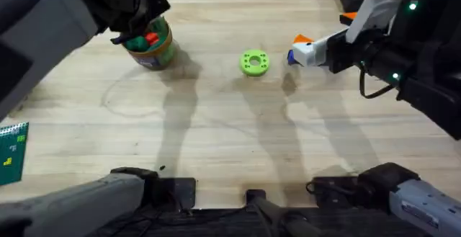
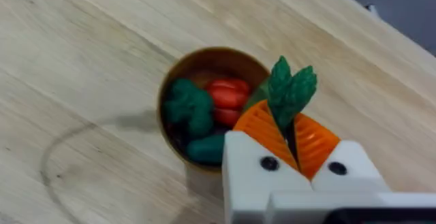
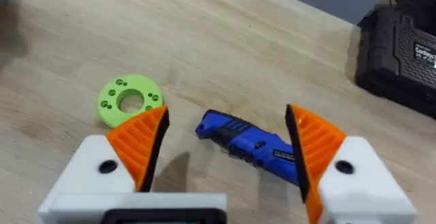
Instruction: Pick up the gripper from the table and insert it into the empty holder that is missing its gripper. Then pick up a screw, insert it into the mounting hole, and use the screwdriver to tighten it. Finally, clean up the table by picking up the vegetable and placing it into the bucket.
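The left claw (image 2: 291, 137), clenched on the vegetable (image 2: 290, 88), hangs over the bucket (image 2: 178, 81), last drop pending; the right claw (image 3: 225, 146) gapes above the screwdriver (image 3: 248, 142).

1. From overhead, the left arm (image 1: 43, 21) looms large, dark and blurred across your upper left, and it covers the far rim of the bucket (image 1: 153, 50).
2. In the left wrist view, the left gripper (image 2: 291, 137) hides the body of the vegetable (image 2: 289, 91) between its orange pads, and its white body covers the bucket's near wall.
3. Overhead, the screwdriver (image 1: 291, 57) shows you just a sliver of blue behind the right gripper (image 1: 306, 50).
4. In the right wrist view, one orange finger (image 3: 310, 149) covers the screwdriver's right end.
5. The black case (image 3: 402, 54) is cut off by the picture's edge; its label is too small to read.
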### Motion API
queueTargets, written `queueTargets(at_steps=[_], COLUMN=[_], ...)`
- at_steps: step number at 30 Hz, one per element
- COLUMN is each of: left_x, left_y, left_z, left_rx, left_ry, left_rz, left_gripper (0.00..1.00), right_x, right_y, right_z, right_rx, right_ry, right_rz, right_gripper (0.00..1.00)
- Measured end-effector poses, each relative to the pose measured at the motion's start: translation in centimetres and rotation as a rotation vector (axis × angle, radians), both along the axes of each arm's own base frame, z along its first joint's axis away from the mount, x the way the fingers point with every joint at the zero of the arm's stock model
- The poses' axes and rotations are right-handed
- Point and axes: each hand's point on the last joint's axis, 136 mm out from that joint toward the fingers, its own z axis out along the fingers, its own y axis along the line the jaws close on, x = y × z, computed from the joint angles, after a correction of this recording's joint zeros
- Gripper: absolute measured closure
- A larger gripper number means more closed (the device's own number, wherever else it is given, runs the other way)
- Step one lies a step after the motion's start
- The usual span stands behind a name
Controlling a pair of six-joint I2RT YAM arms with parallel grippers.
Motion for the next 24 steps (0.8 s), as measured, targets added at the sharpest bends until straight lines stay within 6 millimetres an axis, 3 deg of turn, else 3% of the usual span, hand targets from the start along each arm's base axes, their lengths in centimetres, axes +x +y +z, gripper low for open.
queueTargets(at_steps=[8, 9, 14, 15, 21, 22, 23, 24], left_x=[1.4, 1.4, 1.5, 1.5, -1.7, -2.5, -4.7, -5.5], left_y=[3.5, 3.6, 4.0, 4.0, 2.3, 1.9, 0.9, 0.5], left_z=[-4.8, -5.2, -5.3, -5.3, -5.6, -5.1, -2.2, -1.1], left_rx=[0.03, 0.033, 0.031, 0.029, -0.046, -0.061, -0.084, -0.081], left_ry=[0.116, 0.126, 0.127, 0.129, 0.277, 0.296, 0.306, 0.301], left_rz=[0.073, 0.072, 0.082, 0.08, 0.007, -0.006, -0.086, -0.131], left_gripper=[0.966, 0.864, 0.084, 0.034, 0.014, 0.014, 0.014, 0.014], right_x=[0.0, 0.0, 0.0, 0.0, -1.8, -2.3, -3.7, -4.3], right_y=[0.0, 0.0, 0.0, 0.0, -0.5, -0.7, -1.1, -1.3], right_z=[0.0, 0.0, 0.0, 0.0, -0.9, -0.6, 1.5, 2.4], right_rx=[0.0, 0.0, 0.001, 0.007, 0.074, 0.09, 0.124, 0.132], right_ry=[0.0, 0.0, 0.001, 0.003, 0.122, 0.141, 0.165, 0.168], right_rz=[0.0, 0.0, -0.001, -0.004, -0.067, -0.083, -0.111, -0.117], right_gripper=[0.013, 0.012, 0.013, 0.013, 0.012, 0.012, 0.012, 0.012])
